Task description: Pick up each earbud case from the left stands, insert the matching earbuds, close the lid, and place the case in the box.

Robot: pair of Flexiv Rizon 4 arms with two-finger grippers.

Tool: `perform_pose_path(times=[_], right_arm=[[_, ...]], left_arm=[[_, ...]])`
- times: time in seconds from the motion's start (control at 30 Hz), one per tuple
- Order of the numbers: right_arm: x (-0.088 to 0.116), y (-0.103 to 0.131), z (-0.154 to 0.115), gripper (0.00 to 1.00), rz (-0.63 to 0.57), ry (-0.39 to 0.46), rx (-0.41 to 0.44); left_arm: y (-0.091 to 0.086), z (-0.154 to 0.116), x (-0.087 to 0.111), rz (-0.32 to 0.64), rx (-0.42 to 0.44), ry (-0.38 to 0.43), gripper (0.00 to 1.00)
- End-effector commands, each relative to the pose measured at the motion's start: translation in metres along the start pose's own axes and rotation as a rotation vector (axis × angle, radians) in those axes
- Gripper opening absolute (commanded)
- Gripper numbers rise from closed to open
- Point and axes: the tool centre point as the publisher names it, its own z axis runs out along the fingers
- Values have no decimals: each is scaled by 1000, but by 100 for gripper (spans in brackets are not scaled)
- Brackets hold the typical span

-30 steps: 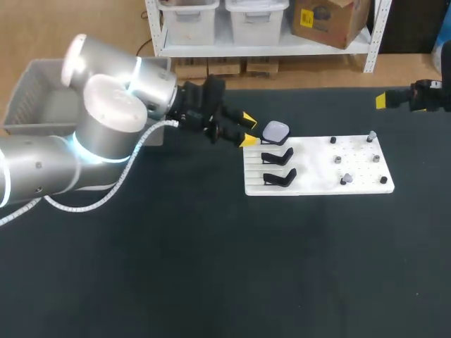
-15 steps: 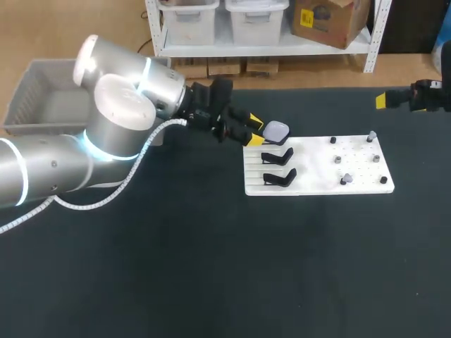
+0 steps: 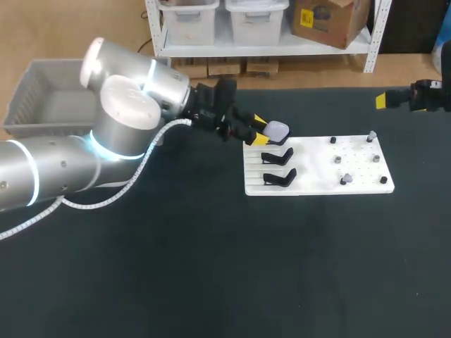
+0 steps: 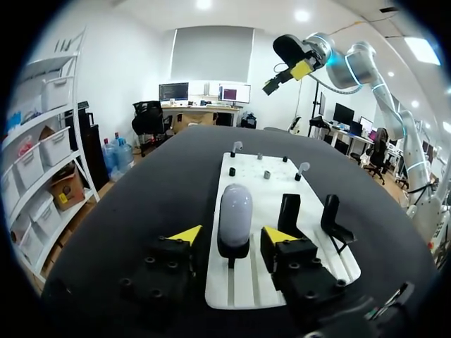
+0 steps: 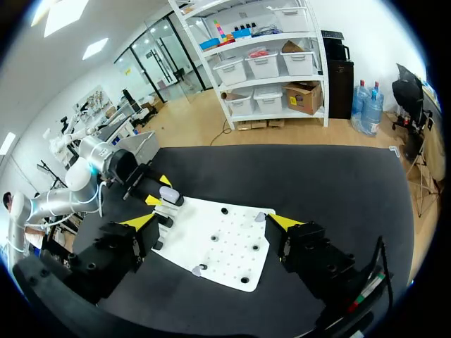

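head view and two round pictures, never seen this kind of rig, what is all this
This is a two-armed robot at a black table. The head view looks down from above and behind it. Each round picture comes from a camera on one wrist, looking along that arm's yellow-tipped fingers. On the table lies a white board with three black stands: one carries a pale earbud case, two are empty. A grey bin sits at the far left. The left gripper is open around the case, gripping nothing. The right gripper is open, off by the table's right edge.
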Motion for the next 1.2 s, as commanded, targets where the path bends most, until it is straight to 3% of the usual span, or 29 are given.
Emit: perform_pose_path(times=[0.03, 0.47, 0.93, 1.1, 1.13, 1.2], right_arm=[[0, 0, 0, 100, 0, 0, 0], [0, 0, 0, 100, 0, 0, 0], [0, 0, 0, 100, 0, 0, 0], [0, 0, 0, 100, 0, 0, 0], [0, 0, 0, 100, 0, 0, 0], [0, 0, 0, 100, 0, 0, 0]], left_arm=[[6, 3, 0, -4, 4, 1, 50], [6, 10, -4, 2, 22, -23, 56], [7, 15, -7, 12, 26, -28, 50], [5, 18, -8, 19, 33, -23, 45], [4, 18, -8, 19, 33, -23, 37], [3, 18, -7, 20, 33, -19, 30]])
